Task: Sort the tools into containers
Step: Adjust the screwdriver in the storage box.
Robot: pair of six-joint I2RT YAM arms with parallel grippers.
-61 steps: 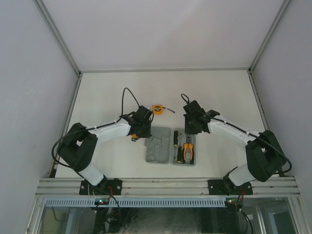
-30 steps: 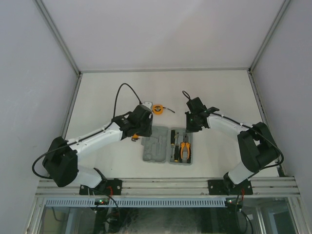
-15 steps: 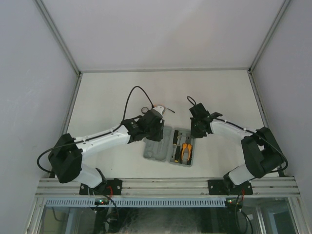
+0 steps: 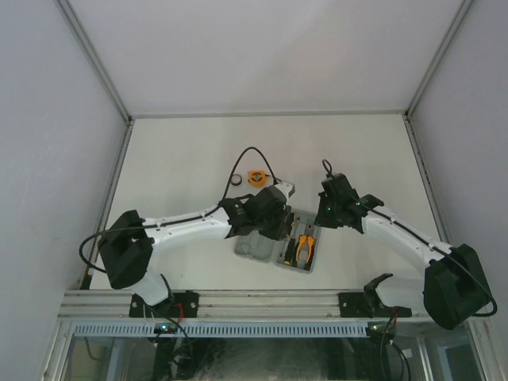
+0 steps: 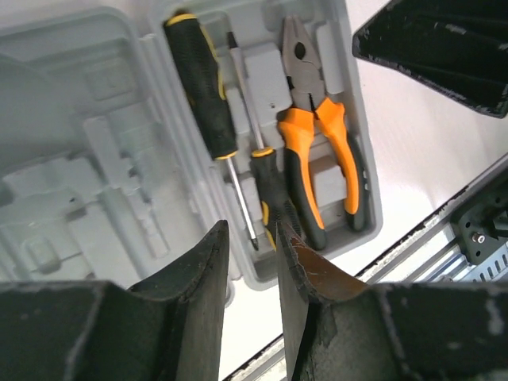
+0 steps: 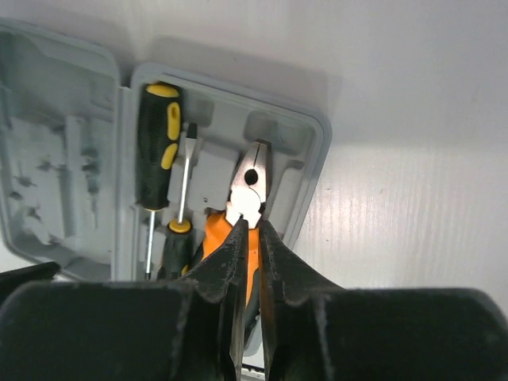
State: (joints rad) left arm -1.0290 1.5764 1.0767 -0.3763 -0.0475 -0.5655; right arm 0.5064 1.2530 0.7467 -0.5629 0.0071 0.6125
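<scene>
Only overhead shows the tape measure (image 4: 255,177), twelve o'clock of the tool case (image 4: 254,248) — wrist views show pliers (image 5: 305,95) and screwdrivers (image 5: 200,83) seated in its three-o'clock half. Left gripper (image 5: 250,238) narrowly parted, empty — right gripper (image 6: 252,226) closed.

I see tool case (image 4: 252,248) lying open on table (image 4: 175,159), between my two arms, halves side by side. Right half holds three tools. Pliers (image 5: 317,151) in rightmost recess, jaws toward far end. Far screwdriver (image 5: 202,87) leftmost, handle at far end. Near screwdriver (image 5: 270,190) between them, handle at near end, touching pliers' handle. Tape measure (image 4: 255,177) on table behind case, apart from it.
</scene>
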